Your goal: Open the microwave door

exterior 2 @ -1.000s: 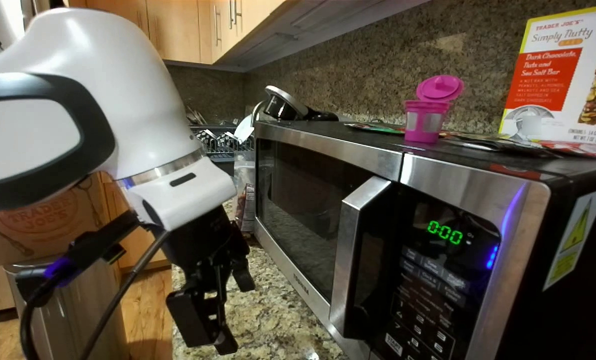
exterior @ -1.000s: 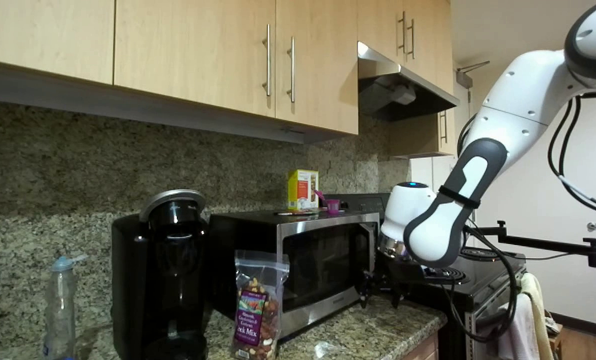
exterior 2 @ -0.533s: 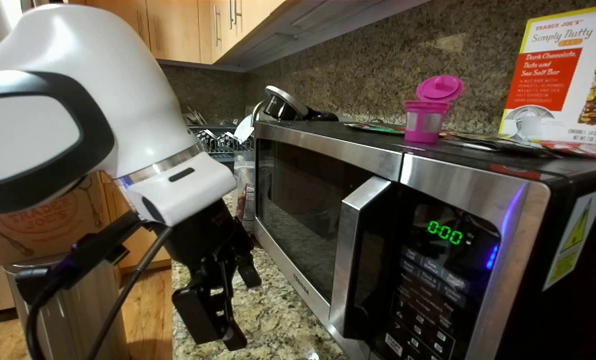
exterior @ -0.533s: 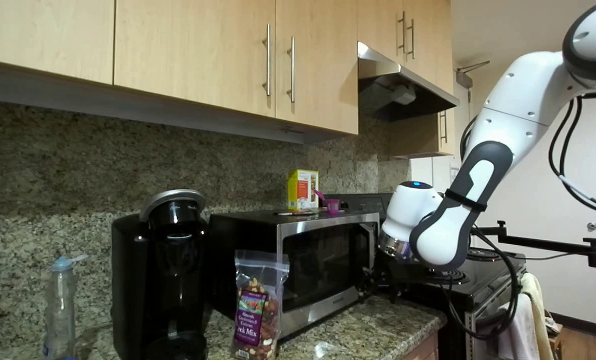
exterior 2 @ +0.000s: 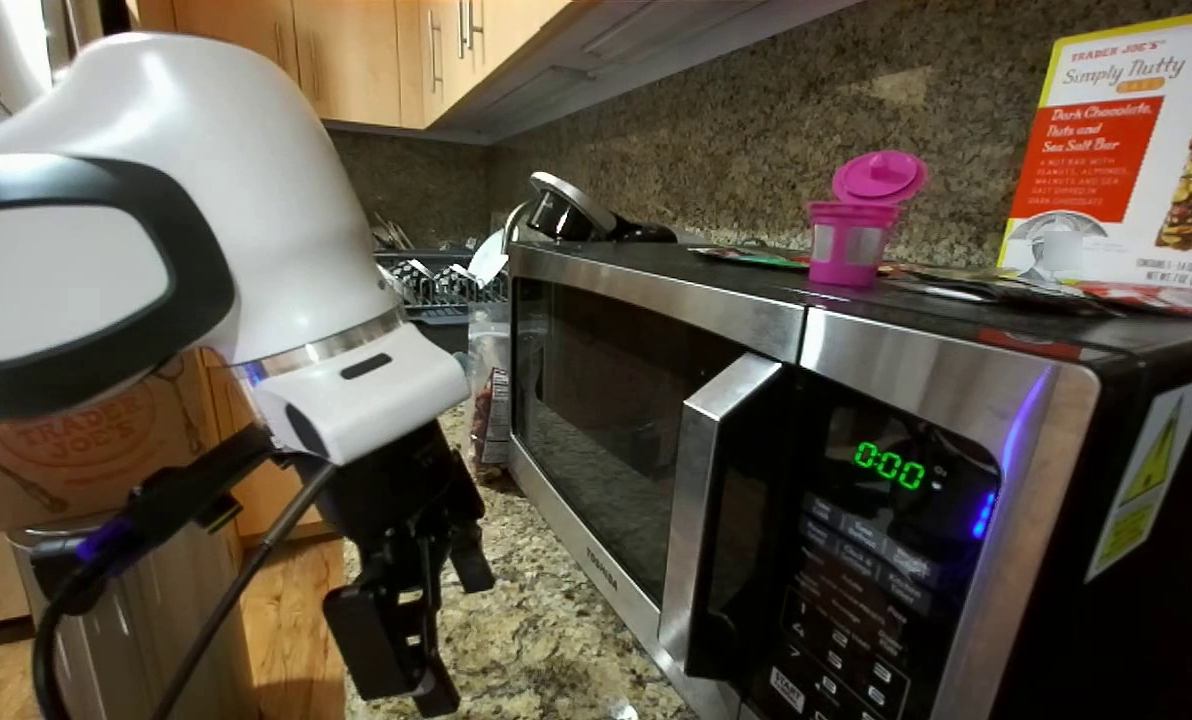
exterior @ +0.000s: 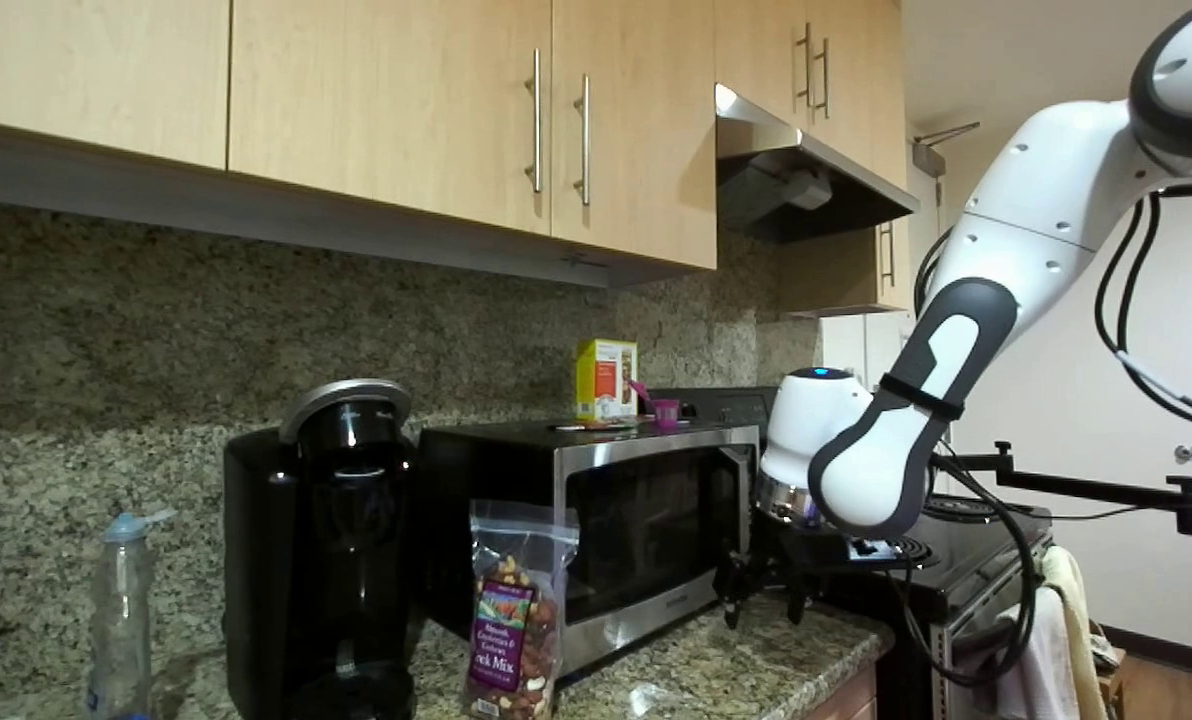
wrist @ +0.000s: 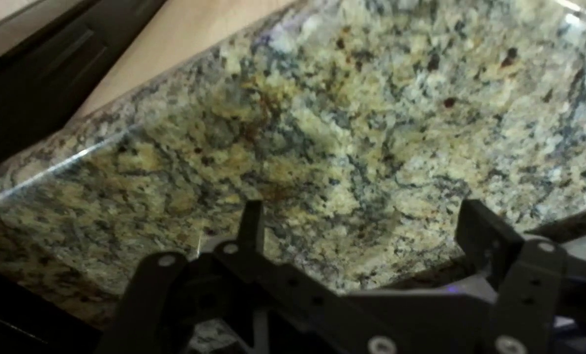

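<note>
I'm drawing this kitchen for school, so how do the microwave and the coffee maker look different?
The microwave is wide and low, but the coffee maker is tall and narrow. The microwave's top is flat; the coffee maker's is rounded. The microwave's front has a silver frame around a dark window, while the coffee maker's is mostly black. Both have black sides and stand on the speckled counter.

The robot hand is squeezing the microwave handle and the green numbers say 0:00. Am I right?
Not quite: the gripper isn't squeezing the microwave handle. The wrist view shows its jaws open with nothing between them. The green numbers do say 0:00 in an exterior view.
</note>
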Motion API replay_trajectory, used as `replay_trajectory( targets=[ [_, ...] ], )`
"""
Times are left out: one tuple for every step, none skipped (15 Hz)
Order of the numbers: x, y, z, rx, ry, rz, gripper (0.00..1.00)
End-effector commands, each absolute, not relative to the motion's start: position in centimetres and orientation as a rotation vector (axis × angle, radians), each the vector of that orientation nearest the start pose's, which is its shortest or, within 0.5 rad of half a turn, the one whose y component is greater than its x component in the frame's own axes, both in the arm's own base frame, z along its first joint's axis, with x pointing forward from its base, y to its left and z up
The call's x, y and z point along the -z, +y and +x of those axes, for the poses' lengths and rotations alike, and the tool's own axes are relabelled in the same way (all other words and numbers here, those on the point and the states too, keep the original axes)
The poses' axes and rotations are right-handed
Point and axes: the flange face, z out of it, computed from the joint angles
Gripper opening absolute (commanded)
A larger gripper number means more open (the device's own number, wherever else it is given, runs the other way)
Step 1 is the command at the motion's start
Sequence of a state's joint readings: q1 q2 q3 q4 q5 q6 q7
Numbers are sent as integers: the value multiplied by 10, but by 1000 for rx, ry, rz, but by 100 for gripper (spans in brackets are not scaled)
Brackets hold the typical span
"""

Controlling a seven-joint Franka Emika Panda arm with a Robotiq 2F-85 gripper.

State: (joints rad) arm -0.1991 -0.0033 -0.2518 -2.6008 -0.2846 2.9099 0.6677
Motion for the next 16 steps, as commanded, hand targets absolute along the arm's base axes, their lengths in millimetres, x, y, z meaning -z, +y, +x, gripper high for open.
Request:
replay_trajectory(
  targets=[
    [-287,-186,417,322,1303,-2936,100],
    [-286,-188,417,304,1328,-2934,100],
    [-339,-209,417,303,1315,-2913,100],
    [-347,-216,417,345,1359,-2878,100],
    [-367,-224,419,398,1321,-2863,100],
    [-391,-235,422,443,1330,-2848,100],
    [-418,-245,420,492,1314,-2825,100],
    [-445,-255,419,512,1329,-2793,100],
    [-470,-264,417,491,1306,-2800,100],
    [-433,-254,424,501,1349,-2811,100],
    [-452,-260,421,522,1350,-2803,100],
    [-455,-260,419,531,1353,-2800,100],
    [-450,-258,419,517,1349,-2804,100],
    [-442,-255,421,500,1342,-2813,100],
    [-437,-254,422,488,1339,-2818,100],
    [-434,-254,423,482,1338,-2821,100]
  ],
)
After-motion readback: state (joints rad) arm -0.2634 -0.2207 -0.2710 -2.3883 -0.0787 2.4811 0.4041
